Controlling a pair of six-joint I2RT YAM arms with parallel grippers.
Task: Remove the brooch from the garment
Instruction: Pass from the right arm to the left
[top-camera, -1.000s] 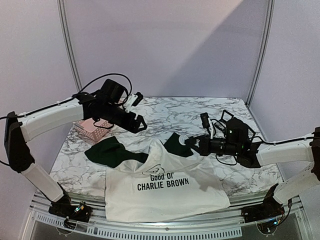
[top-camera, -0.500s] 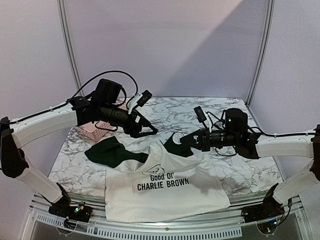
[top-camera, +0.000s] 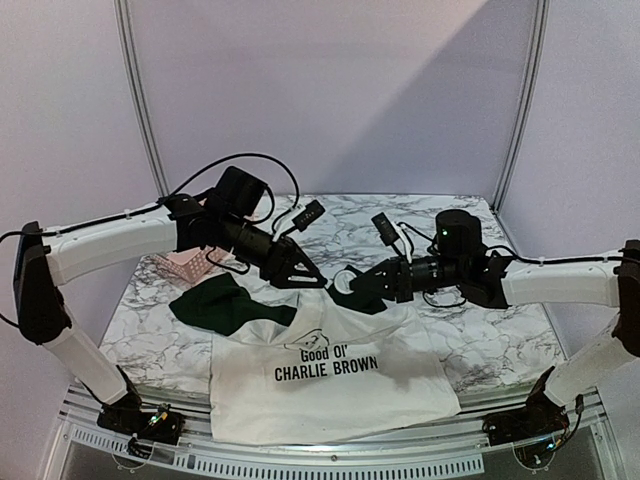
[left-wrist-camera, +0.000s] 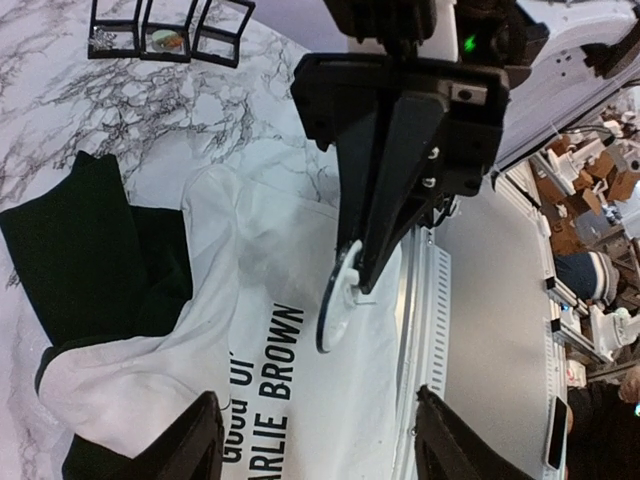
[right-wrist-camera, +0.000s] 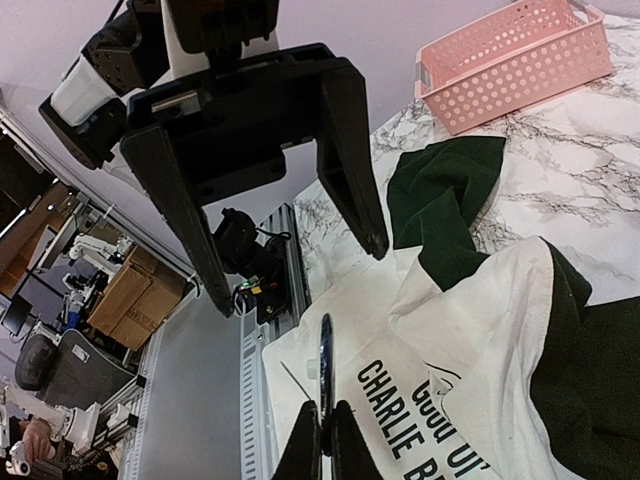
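Jaws on the right arm (top-camera: 560, 285) are pressed together on the brooch (left-wrist-camera: 338, 300), a pale round disc pinched at its edge and seen almost edge-on from the right wrist (right-wrist-camera: 325, 365). Jaws on the left arm (top-camera: 110, 235) stand wide apart, their fingers (left-wrist-camera: 190, 445) aimed at the disc, which sits just ahead of the gap between them and not touching either finger. From above, the two sets of jaws meet nearly tip to tip over the neck end of the garment (top-camera: 330, 390), with the brooch (top-camera: 343, 283) between them. The white T-shirt lies flat on the marble surface (top-camera: 480, 355), its black print facing up, one dark green sleeve (top-camera: 225, 303) spread out to the left. The disc appears raised off the cloth, though it is hard to tell whether its pin touches the fabric. A pink basket (top-camera: 185, 262) sits on the surface behind the left arm.
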